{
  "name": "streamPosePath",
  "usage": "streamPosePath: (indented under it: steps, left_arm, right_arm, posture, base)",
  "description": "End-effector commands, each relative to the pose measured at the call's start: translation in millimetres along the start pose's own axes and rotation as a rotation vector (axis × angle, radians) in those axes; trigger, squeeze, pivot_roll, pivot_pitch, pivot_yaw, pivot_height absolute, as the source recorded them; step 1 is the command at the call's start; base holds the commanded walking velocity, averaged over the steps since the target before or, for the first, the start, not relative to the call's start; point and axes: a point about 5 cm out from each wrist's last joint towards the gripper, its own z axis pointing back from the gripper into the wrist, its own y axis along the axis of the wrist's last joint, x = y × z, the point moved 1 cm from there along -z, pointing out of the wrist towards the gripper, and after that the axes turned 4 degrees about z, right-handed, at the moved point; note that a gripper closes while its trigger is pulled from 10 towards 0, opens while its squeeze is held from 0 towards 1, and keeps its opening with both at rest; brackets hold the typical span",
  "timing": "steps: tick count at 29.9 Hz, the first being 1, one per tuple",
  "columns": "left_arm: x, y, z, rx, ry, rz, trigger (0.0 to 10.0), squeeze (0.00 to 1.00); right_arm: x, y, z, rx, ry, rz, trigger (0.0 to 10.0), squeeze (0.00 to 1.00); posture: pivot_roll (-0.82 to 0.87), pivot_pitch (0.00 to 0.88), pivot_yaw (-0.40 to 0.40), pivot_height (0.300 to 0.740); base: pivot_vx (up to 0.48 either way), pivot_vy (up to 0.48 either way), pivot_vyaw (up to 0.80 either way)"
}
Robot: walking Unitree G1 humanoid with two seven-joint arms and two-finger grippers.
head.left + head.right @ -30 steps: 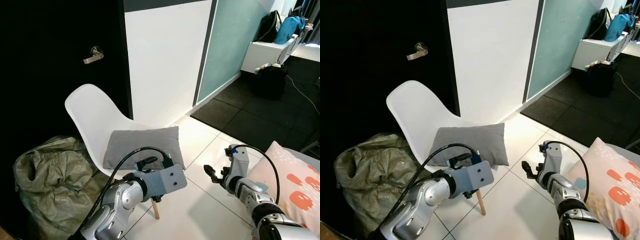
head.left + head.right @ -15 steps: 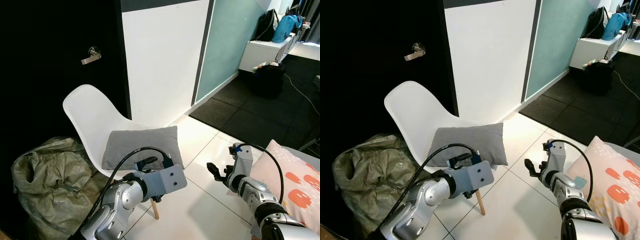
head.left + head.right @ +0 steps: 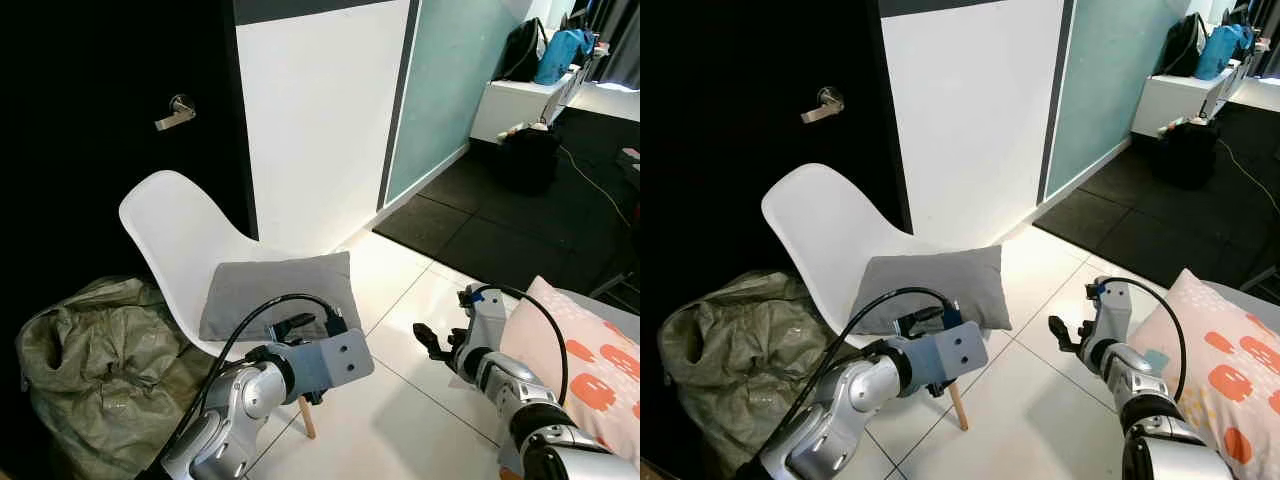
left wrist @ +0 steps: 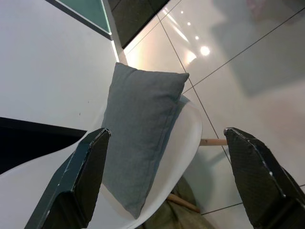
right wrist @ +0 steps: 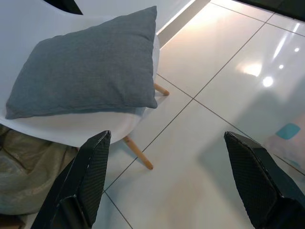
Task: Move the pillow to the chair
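A grey pillow [image 3: 275, 290] lies flat on the seat of a white shell chair [image 3: 170, 225] with wooden legs. My left gripper [image 3: 305, 322] hovers just in front of the seat's front edge, open and holding nothing. In the left wrist view the pillow [image 4: 140, 129] rests on the chair [image 4: 188, 138] beyond the spread fingers [image 4: 88, 167]. My right gripper [image 3: 445, 325] hangs open over the floor tiles to the right of the chair. The right wrist view has the pillow [image 5: 90, 71] on the seat, apart from the gripper [image 5: 166, 137].
A crumpled grey-green sack [image 3: 90, 350] sits on the floor left of the chair. A black door with a lever handle [image 3: 168, 112] stands behind it. A white cushion with orange shapes [image 3: 590, 370] lies at the right. Dark matting [image 3: 500, 220] and bags [image 3: 560, 55] are far right.
The head view has drifted a little, so the whole scene sits slightly lower and further left. The pillow stays on the chair. Both grippers remain open; the right one has edged away slightly.
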Motion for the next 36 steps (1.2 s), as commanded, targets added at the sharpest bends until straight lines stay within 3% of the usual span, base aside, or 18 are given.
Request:
streamPosePath:
  steps: [1, 36]
  left_arm:
    - [1.9, -4.6, 2.1, -0.015, -0.002, -0.011, 10.0, 0.0]
    - [3.8, -3.1, 2.6, -0.012, -0.004, -0.016, 10.0, 0.0]
  right_arm:
    - [0.7, 0.1, 0.3, -0.001, 0.002, -0.016, 10.0, 0.0]
    - [3.7, 4.8, 1.5, 0.013, 0.009, -0.019, 10.0, 0.0]
  posture:
    - [-0.19, 0.017, 0.005, 0.734]
    - [-0.2, 0.021, 0.0, 0.734]
  base:
    - [0.0, 0.0, 0.0]
    - [0.0, 0.0, 0.0]
